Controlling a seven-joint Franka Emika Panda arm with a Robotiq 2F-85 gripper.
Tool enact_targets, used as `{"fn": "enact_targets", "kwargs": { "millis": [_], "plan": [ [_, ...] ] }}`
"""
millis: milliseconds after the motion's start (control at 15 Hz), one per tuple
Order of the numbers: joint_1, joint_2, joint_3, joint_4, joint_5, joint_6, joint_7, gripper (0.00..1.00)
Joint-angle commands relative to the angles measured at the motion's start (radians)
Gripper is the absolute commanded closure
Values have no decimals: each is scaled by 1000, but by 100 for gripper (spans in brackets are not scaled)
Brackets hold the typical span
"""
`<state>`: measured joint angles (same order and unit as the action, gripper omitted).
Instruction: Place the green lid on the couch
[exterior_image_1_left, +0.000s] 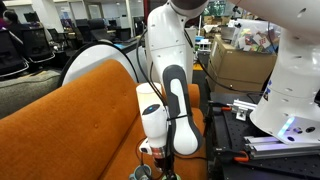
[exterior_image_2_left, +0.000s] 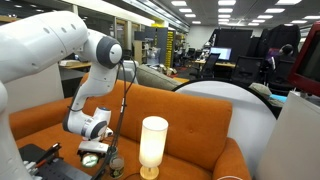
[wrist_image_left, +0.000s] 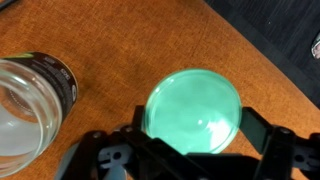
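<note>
The green lid (wrist_image_left: 195, 105), a round pale-green cap, fills the middle of the wrist view, just above the burnt-orange couch (wrist_image_left: 120, 40) fabric. My gripper (wrist_image_left: 195, 128) has a black finger against each side of the lid and is shut on it. In both exterior views the gripper (exterior_image_1_left: 158, 150) (exterior_image_2_left: 92, 150) hangs low over the couch (exterior_image_1_left: 70, 110) (exterior_image_2_left: 180, 110) seat. The lid itself is visible there.
A clear glass jar (wrist_image_left: 30, 95) with a dark label stands on the seat just left of the lid. A cream cylindrical lamp (exterior_image_2_left: 152, 145) stands on the seat beside the arm. The curved backrest rises behind. A black table edge (exterior_image_1_left: 235, 130) lies beside the couch.
</note>
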<state>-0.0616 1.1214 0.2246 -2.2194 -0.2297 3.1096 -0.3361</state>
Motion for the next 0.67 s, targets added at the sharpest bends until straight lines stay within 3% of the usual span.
{"fn": "enact_targets", "kwargs": {
  "millis": [0, 600],
  "plan": [
    [-44, 81, 25, 45, -50, 63, -42, 31],
    [26, 192, -20, 191, -79, 77, -21, 31]
  ]
}}
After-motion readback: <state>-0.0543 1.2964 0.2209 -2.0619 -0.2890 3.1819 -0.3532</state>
